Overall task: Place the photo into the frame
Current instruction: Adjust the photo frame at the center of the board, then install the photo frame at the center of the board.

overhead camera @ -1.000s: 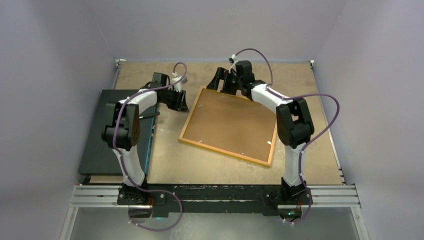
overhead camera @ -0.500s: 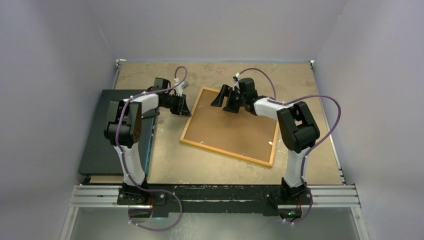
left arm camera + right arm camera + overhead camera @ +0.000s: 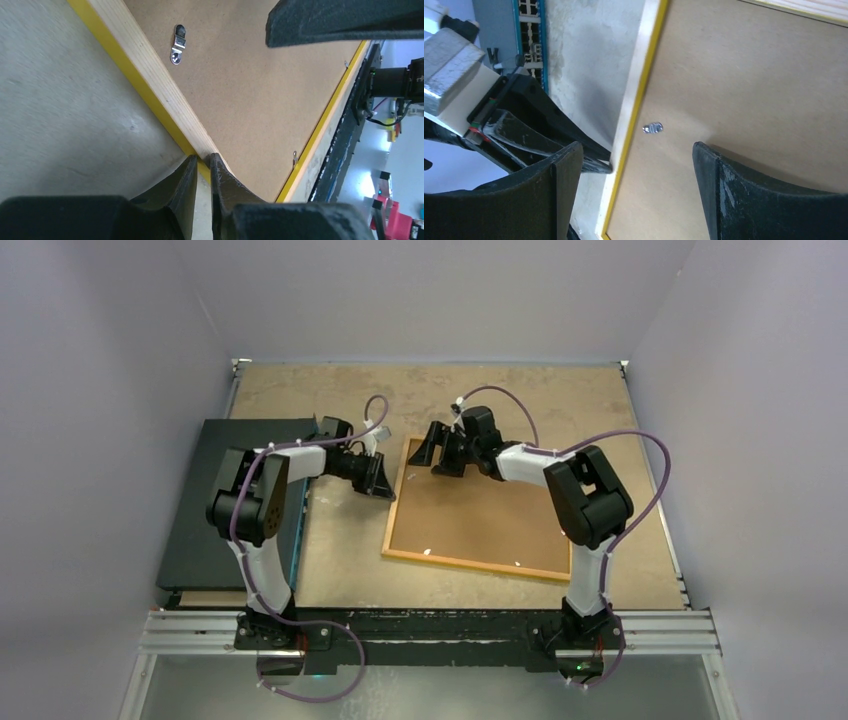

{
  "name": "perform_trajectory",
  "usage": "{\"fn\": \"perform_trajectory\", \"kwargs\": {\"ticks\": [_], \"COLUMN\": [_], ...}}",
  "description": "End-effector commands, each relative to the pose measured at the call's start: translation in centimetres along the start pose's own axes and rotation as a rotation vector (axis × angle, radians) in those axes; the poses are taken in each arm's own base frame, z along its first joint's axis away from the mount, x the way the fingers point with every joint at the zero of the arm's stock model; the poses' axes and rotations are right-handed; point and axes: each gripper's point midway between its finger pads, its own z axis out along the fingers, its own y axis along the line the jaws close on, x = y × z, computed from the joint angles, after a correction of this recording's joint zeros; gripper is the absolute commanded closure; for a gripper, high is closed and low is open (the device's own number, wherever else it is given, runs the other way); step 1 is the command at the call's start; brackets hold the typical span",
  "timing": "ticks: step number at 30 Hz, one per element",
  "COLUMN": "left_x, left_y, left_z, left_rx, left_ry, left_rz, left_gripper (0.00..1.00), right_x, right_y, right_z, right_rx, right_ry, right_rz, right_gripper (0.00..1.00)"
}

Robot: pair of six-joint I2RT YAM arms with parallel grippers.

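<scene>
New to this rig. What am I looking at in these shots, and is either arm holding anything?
Two robot arms are bolted at the near edge of the table, each ending in a two-finger gripper. The wide shot comes from a fixed camera above and behind them; the close-ups come from cameras on the left and right wrists. On the table lies the frame, face down, so you see its brown backing board and a metal clip. A black panel sits at the left. The left gripper appears pinched on the frame's left rim. The right gripper hovers open over the board, holding nothing. The photo shows in no view.
</scene>
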Motion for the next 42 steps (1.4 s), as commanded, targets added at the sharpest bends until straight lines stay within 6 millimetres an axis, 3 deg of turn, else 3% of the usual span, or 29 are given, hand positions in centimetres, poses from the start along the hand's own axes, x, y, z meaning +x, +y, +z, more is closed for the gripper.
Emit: {"fn": "perform_trajectory", "kwargs": {"ticks": [1, 7, 18, 27, 33, 42], "left_x": [2.6, 1.7, 1.7, 1.8, 1.8, 1.7], "left_y": [1.3, 1.7, 1.9, 1.9, 1.8, 1.7], "left_z": [0.4, 0.4, 0.5, 0.6, 0.5, 0.5], "left_rx": [-0.098, -0.127, -0.142, -0.134, -0.132, -0.127], "left_ry": [0.049, 0.004, -0.004, -0.007, -0.006, -0.011], "left_rz": [-0.037, -0.063, -0.065, -0.066, -0.064, -0.058], "left_gripper": [0.86, 0.87, 0.92, 0.95, 0.98, 1.0], "right_x": [0.0, 1.4, 2.3, 2.4, 1.4, 1.5], "right_y": [2.3, 3.2, 2.2, 1.0, 1.3, 1.3], "right_z": [0.0, 1.3, 2.1, 2.7, 3.2, 3.8], "right_rx": [-0.041, -0.048, -0.018, 0.017, 0.021, 0.016], "right_ry": [-0.029, -0.006, 0.013, 0.005, -0.02, -0.004], "right_rz": [-0.004, 0.014, 0.045, 0.048, 0.033, 0.021], "right_gripper": [0.18, 0.22, 0.29, 0.31, 0.32, 0.36]}}
